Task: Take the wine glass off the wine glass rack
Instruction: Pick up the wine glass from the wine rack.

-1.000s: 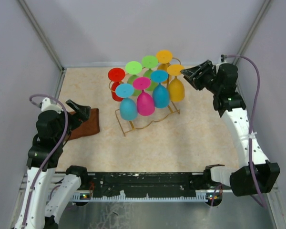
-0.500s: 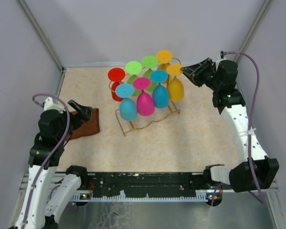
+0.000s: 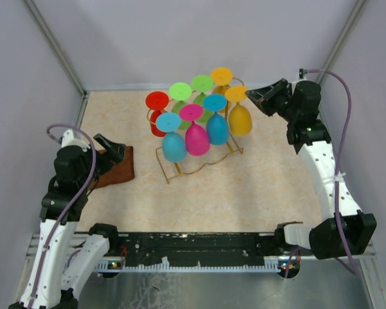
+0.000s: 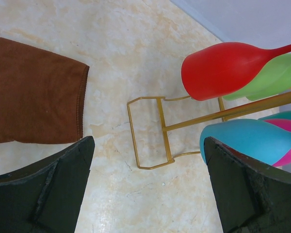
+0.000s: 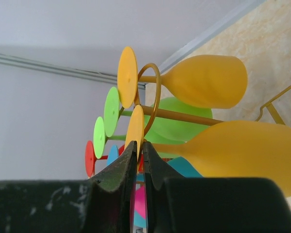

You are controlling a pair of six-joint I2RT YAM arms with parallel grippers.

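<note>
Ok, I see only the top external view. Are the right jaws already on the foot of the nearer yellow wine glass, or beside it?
Observer: On it. In the right wrist view the right gripper has its jaws closed to a thin slit, and the rim of the yellow wine glass foot sits between them.
Operator: And is that glass free of the rack?
Observer: No. In the same view its stem runs along the gold rail of the wine glass rack, and the rail's curled end loops up just beyond the foot, so the glass hangs there.
</note>
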